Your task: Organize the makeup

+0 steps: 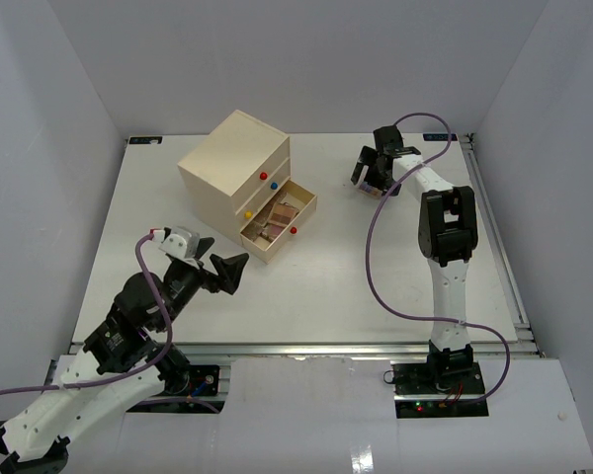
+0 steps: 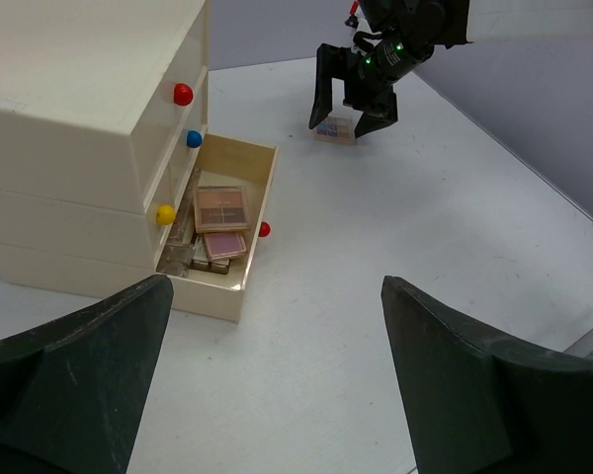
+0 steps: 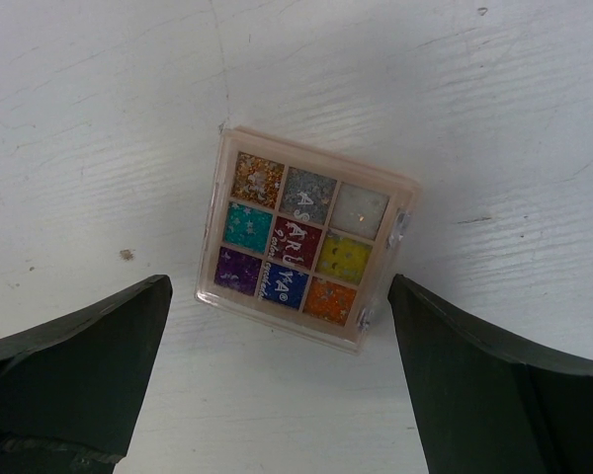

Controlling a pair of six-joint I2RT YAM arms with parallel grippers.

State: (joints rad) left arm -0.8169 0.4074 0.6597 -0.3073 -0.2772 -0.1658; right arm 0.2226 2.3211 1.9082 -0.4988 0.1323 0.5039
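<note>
Right hand [image 1: 374,181], spread open, hovers at the far right of the white desk [image 1: 306,296] in the top view; the left hand [image 1: 220,267], also apart, waits by the cream wooden drawer chest [image 1: 227,148]. Left wrist: its open bottom drawer [image 2: 210,294] holds flat pink and brown palettes [image 2: 221,207]. Right wrist: a square glitter palette [image 3: 306,237] lies untouched between the fingers [image 3: 69,375]; picking it seems the step, needing a straight descent and squeeze.

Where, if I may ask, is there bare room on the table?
Bare table lies between the open drawer and the right arm, and beside the left hand. The drawer is crowded with palettes; the right hand straddles a glitter palette.
</note>
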